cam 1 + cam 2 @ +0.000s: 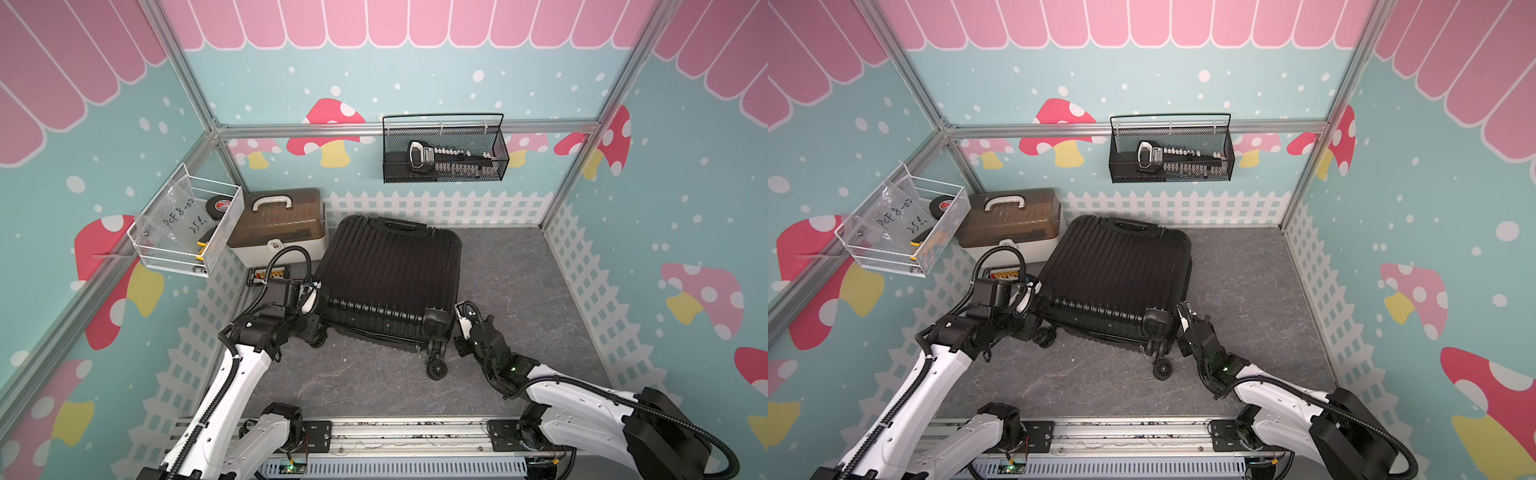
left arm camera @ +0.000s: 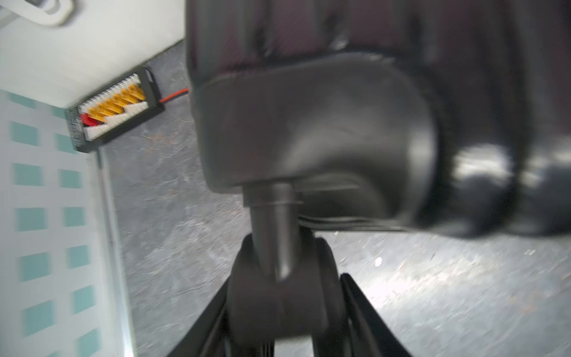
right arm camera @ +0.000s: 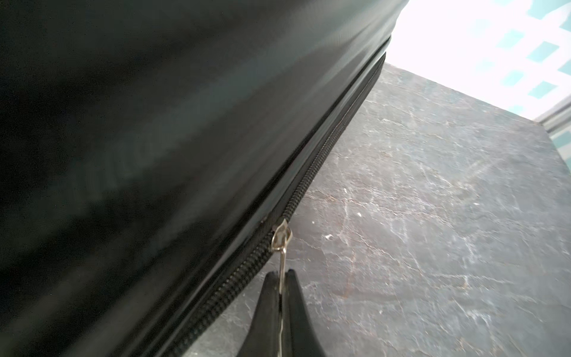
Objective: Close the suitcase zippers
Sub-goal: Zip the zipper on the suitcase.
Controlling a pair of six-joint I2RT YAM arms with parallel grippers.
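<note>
Rail [image 1: 415,432] at 6 o'clock, arm bases [image 1: 282,419] on it. Right gripper [image 3: 281,273] clamped on zipper pull [image 3: 281,238] at 4 o'clock corner of suitcase [image 1: 386,270], flat mid-table, shells together. Left gripper [image 1: 309,293] at 8 o'clock, jaws apart either side of caster wheel [image 2: 278,303]. Connector board [image 1: 269,275] and beige toolbox [image 1: 276,232] at 10 o'clock, just beyond left gripper. White wire basket [image 1: 187,228] at 9, black mesh basket [image 1: 444,149] at 12. Grey stone-look tabletop [image 1: 519,291]; teal mushroom walls [image 1: 270,83].
</note>
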